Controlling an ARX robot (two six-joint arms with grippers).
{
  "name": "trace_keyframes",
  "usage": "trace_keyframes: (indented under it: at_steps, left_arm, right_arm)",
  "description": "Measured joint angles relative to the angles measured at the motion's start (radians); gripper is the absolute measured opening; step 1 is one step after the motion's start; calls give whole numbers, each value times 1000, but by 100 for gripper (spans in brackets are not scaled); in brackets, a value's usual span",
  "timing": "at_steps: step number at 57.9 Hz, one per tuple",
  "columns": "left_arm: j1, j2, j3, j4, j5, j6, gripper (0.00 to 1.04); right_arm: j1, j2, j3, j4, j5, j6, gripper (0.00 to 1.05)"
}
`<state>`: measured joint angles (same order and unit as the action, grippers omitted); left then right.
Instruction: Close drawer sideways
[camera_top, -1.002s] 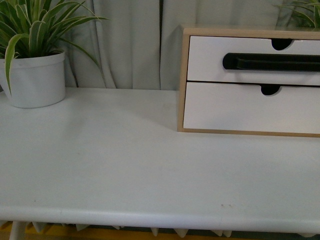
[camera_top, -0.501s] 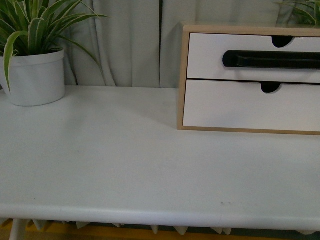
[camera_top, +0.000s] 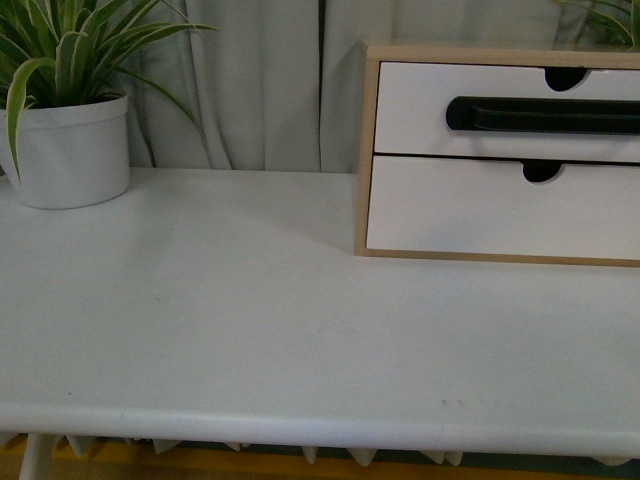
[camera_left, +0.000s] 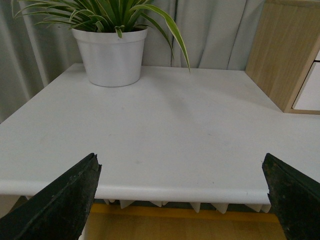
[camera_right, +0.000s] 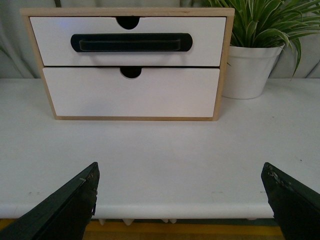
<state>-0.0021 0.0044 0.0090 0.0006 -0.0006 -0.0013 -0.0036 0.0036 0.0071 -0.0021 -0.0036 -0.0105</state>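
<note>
A white table is seen in the front view, with a small light-wood cabinet standing toward its rear right side. The drawer with the long black bar handle occupies the upper slot of that cabinet; a semicircular notch is cut into its top edge. Its white front is seen lying about level with the wooden frame and with the plain lower drawer beneath it — no gap beyond a thin dark line is visible between the two fronts. Neither arm is visible in the front view.

In the right wrist view the whole cabinet face is shown square-on, and the drawer is seen seated within the frame on both sides. The right gripper is held off the near table edge, well apart from the cabinet, with its two dark fingers spread wide and nothing between them. A potted plant is placed just beside the cabinet's far side.

In the left wrist view the left gripper is likewise spread wide and empty, near the table's front edge. A second potted plant in a white pot is set at the back of the table, well apart from the cabinet's wooden side panel.
</note>
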Motion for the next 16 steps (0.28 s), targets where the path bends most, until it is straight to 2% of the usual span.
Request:
trace_keyframes:
  at_steps: [16]
  left_arm:
    - [0, 0, 0, 0, 0, 0, 98]
  right_arm:
    - [0, 0, 0, 0, 0, 0, 95]
